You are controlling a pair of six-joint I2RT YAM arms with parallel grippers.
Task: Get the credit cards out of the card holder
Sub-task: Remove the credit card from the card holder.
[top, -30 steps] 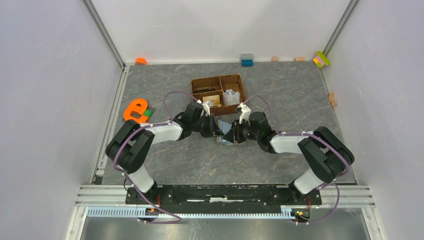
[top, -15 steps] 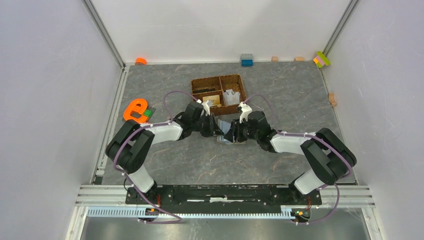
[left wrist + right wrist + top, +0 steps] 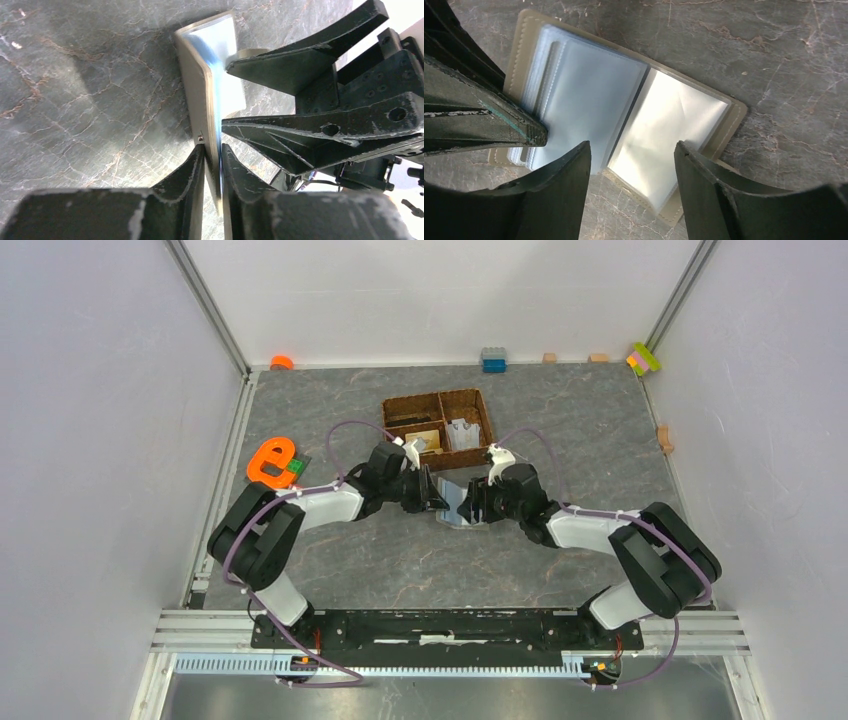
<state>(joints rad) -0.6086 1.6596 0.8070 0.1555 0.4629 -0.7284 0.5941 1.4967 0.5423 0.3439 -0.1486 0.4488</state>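
Note:
The card holder [image 3: 460,505] lies open on the grey tabletop between both grippers, its silvery sleeves [image 3: 589,95] facing up. My left gripper [image 3: 212,150] is shut on the edge of the holder's left flap [image 3: 197,75], which stands raised. My right gripper [image 3: 631,147] hovers open over the right half of the holder [image 3: 674,120] with nothing between its fingers. In the top view the left gripper [image 3: 436,498] and right gripper [image 3: 473,502] face each other across the holder. No credit cards show in the sleeves. A small orange-tan card [image 3: 423,439] lies in the basket.
A brown divided basket [image 3: 437,398] stands just behind the grippers. An orange letter-shaped toy [image 3: 270,460] lies at the left. A blue block [image 3: 492,359] and small coloured blocks [image 3: 643,358] sit along the back wall. One wooden block [image 3: 665,438] rests by the right wall.
The right gripper's jaws have spread wider and its wrist has drawn slightly to the right. The left gripper has kept its grip on the flap.

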